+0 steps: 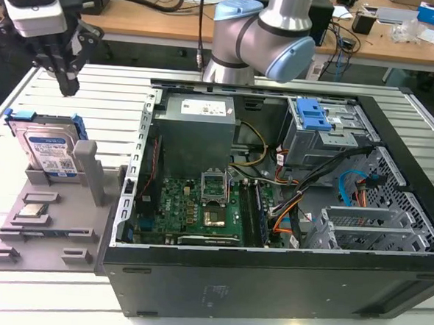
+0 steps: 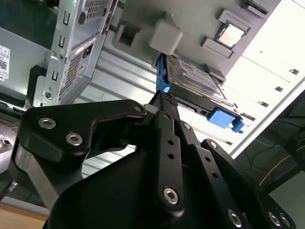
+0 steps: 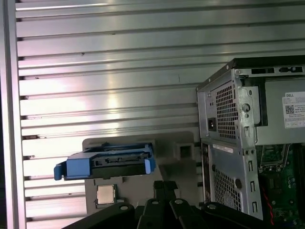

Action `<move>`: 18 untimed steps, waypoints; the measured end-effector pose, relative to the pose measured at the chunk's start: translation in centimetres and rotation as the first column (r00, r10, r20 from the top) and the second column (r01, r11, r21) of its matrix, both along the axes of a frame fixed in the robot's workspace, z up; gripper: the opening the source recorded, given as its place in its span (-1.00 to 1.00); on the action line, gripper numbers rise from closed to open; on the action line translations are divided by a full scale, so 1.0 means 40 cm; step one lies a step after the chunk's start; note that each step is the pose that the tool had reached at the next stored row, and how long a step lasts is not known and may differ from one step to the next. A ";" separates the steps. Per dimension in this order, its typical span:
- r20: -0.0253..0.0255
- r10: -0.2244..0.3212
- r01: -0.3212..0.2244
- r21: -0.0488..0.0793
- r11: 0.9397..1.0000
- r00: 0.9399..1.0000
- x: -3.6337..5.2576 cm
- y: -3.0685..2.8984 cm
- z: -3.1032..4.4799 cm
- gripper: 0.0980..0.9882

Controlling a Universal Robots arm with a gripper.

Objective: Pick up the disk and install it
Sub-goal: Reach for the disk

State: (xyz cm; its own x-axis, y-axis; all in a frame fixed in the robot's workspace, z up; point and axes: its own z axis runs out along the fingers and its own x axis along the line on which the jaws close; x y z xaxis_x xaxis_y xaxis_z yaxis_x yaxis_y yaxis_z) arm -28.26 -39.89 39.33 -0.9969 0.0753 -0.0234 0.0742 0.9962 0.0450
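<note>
Site was a robotics lab/workshop: slatted alu. bench (image 1: pixel 39 299), opened PC case (image 1: pixel 268 283), cluttered desks (image 1: pixel 148 24) w/ cables behind.

Lower right corner of the disk (image 1: pixel 47 146) behind the grey holder (image 1: pixel 89 210) wall, label print too small

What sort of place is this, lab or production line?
Probably a robotics lab bench, not a line: an open computer case on a slatted metal table, a grey fixture holding the disk, and cluttered wooden desks behind the arm.
</note>
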 end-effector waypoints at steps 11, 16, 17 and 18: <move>0.000 0.000 0.000 0.000 1.000 1.000 -0.112 0.000 0.000 -0.98; 0.000 0.000 0.000 0.000 1.000 1.000 -0.174 0.000 0.000 -0.98; 0.000 0.000 0.000 0.000 1.000 1.000 -0.183 0.000 0.000 -0.98; 0.000 0.000 0.000 0.000 1.000 1.000 -0.188 0.000 0.000 -0.98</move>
State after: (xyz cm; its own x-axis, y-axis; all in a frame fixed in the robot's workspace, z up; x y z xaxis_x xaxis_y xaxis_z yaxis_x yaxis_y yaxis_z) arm -35.78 -39.88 39.33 -0.9969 0.0754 -0.0234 0.0743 0.9962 0.0451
